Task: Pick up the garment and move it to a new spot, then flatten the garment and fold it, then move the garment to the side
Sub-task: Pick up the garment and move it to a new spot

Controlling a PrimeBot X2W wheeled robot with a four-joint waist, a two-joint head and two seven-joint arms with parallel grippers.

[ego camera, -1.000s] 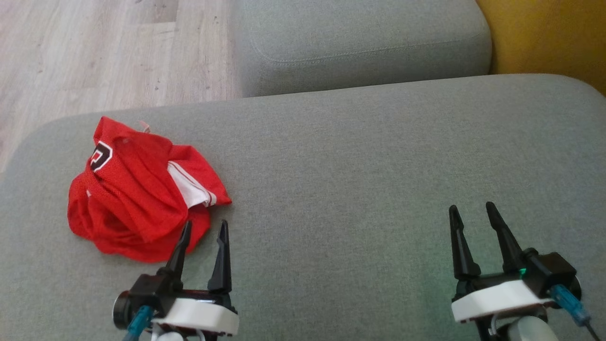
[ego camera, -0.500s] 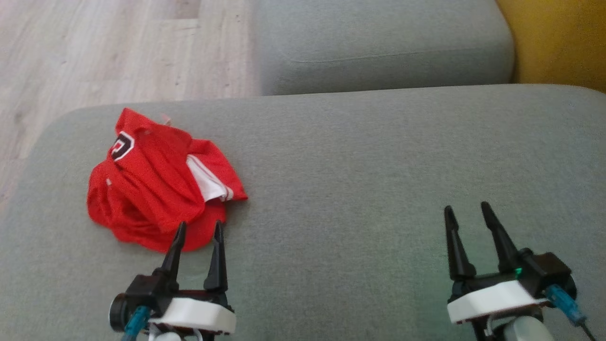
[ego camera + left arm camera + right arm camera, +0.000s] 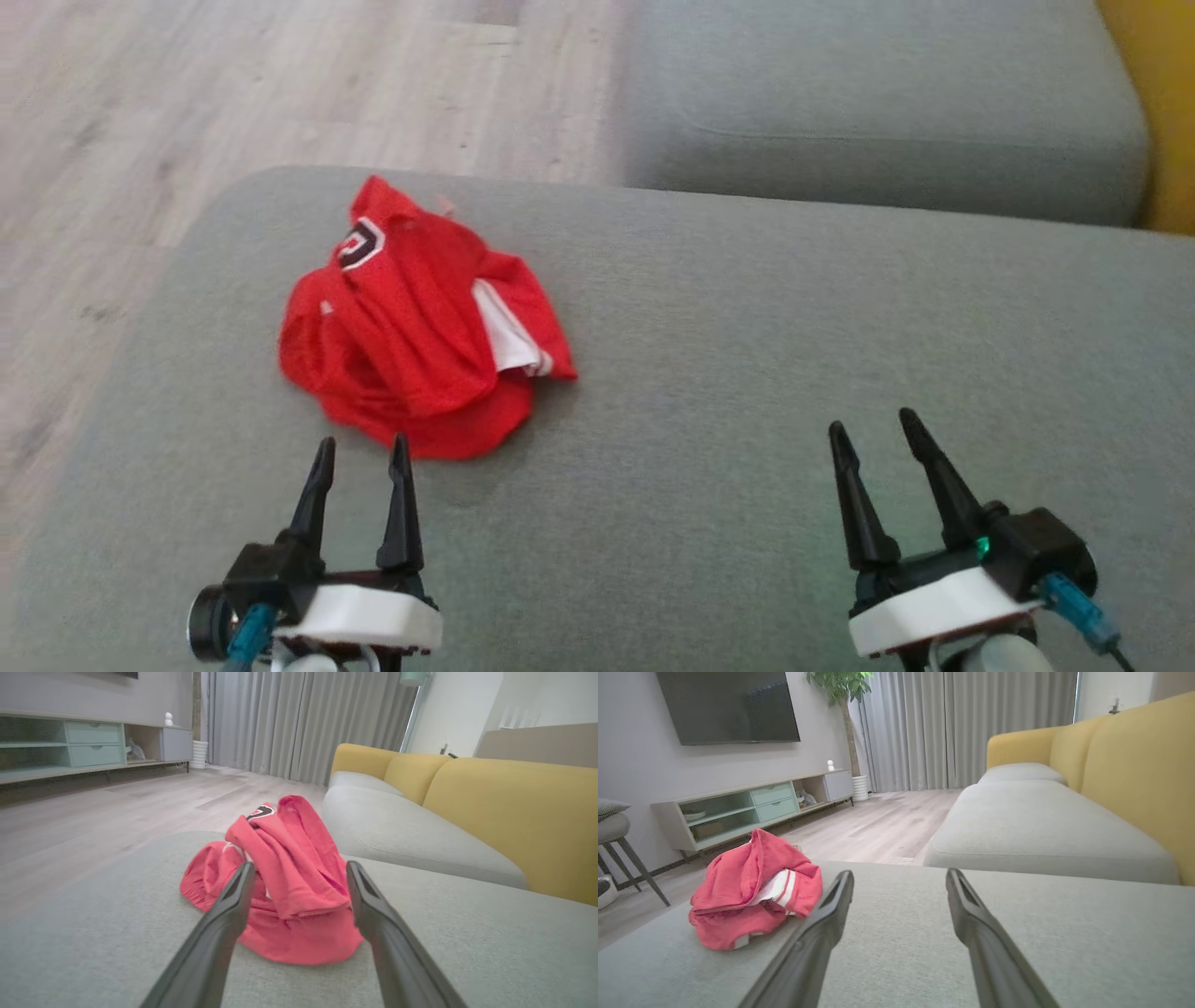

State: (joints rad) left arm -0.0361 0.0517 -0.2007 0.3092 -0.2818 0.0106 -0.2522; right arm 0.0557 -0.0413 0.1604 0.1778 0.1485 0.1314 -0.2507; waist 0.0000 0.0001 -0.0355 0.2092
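Observation:
A crumpled red garment [image 3: 420,317] with white trim and a dark emblem lies in a heap on the grey sofa cushion [image 3: 747,373], toward its left end. My left gripper [image 3: 362,446] stands open just short of the heap's near edge, nothing between its fingers. In the left wrist view the garment [image 3: 285,877] sits straight ahead between the two open fingers of the left gripper [image 3: 297,870]. My right gripper [image 3: 873,422] is open and empty over bare cushion at the lower right. The right wrist view has the garment [image 3: 752,891] to the left of the right gripper [image 3: 900,873].
A second grey seat cushion [image 3: 878,93] lies beyond, with the yellow sofa back [image 3: 1158,112] at the right. Wooden floor [image 3: 187,93] drops off past the cushion's left and far edges. A low TV cabinet [image 3: 752,807] and a stool [image 3: 616,835] stand across the room.
The head camera has swung left, so the garment and sofa shift right in the picture. Both grippers stay open; the left one now stands a little back from the heap's edge.

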